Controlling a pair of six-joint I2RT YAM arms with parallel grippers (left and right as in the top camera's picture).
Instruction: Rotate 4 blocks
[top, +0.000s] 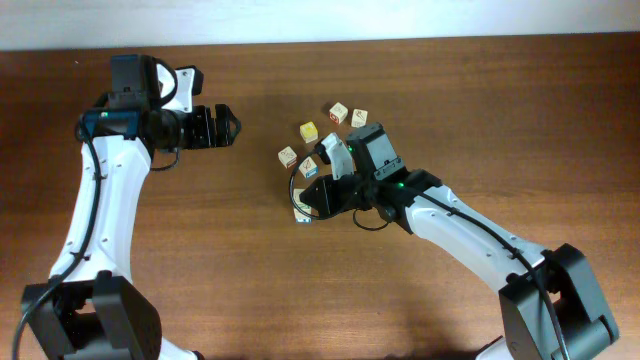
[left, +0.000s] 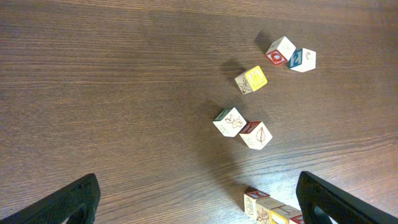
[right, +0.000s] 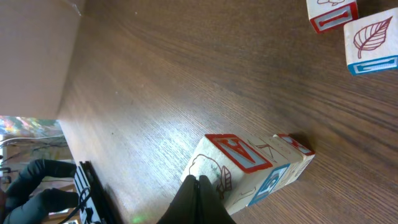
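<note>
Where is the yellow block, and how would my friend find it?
Look at the middle of the brown table, where small wooden cubes lie scattered between the two robot arms. The yellow block sits alone between two pairs of cubes, and it alone shows a bright yellow face.

Overhead: even, fairly bright, warm tone. Table (top: 300, 300) matte, no hot spots. Pale strip (top: 400, 18) along top edge near washed out. Faint soft shadows beside arms (top: 95, 215).

Left wrist view: wood grain sharp, blocks (left: 229, 121) crisp, short soft shadows falling up-left (light from lower right of frame). Left fingers (left: 68, 202) dark, edges slightly soft.

Right wrist view: pale sheen on wood left of nearest block (right: 233, 165). Right fingers (right: 199, 196) black, out of focus. Far-left background blurred.
</note>
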